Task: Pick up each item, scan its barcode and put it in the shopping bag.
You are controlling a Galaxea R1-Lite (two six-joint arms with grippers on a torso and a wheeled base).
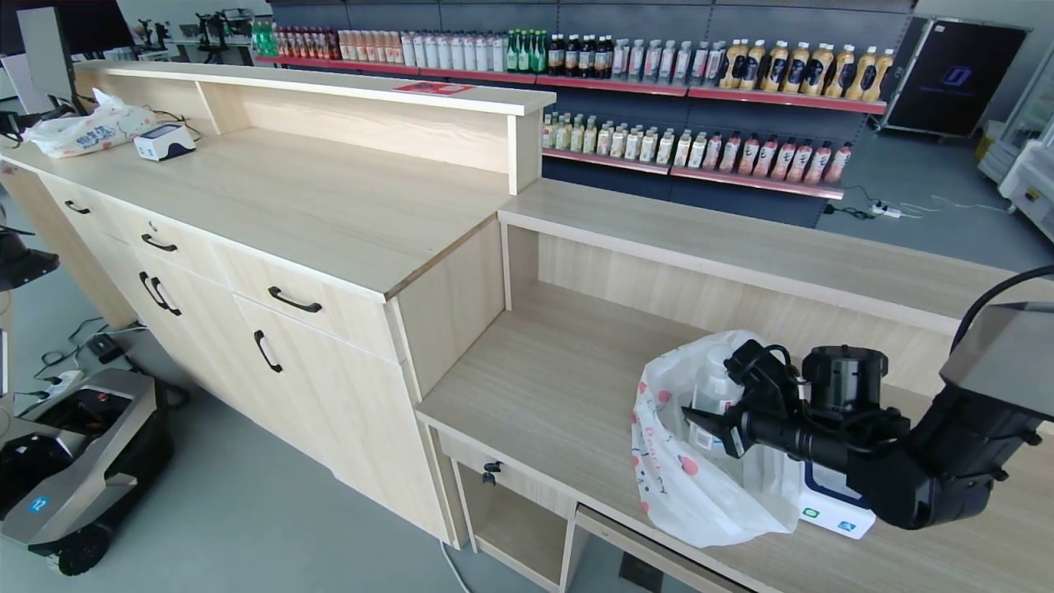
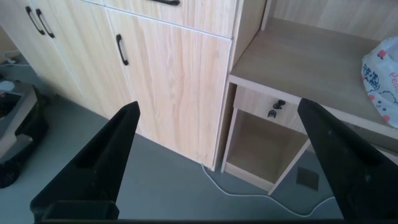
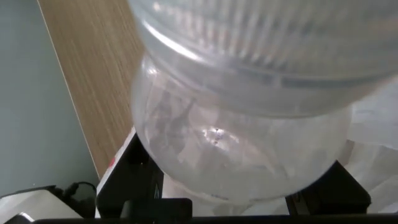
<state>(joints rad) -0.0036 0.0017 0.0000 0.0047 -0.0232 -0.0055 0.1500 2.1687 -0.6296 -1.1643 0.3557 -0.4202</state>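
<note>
Head view has the right gripper (image 1: 712, 428) at the mouth of the shopping bag (image 1: 683, 486), near the front edge of the lower counter (image 1: 560, 387). Its jaws grasp a clear bottle (image 1: 715, 385), and the bottle's lower half shows in the bag's open mouth. A white and blue box (image 1: 832, 504) sits half covered behind the bag. The left gripper (image 2: 217, 104) hangs over the floor, jaws spread wide, holding nothing.
</note>
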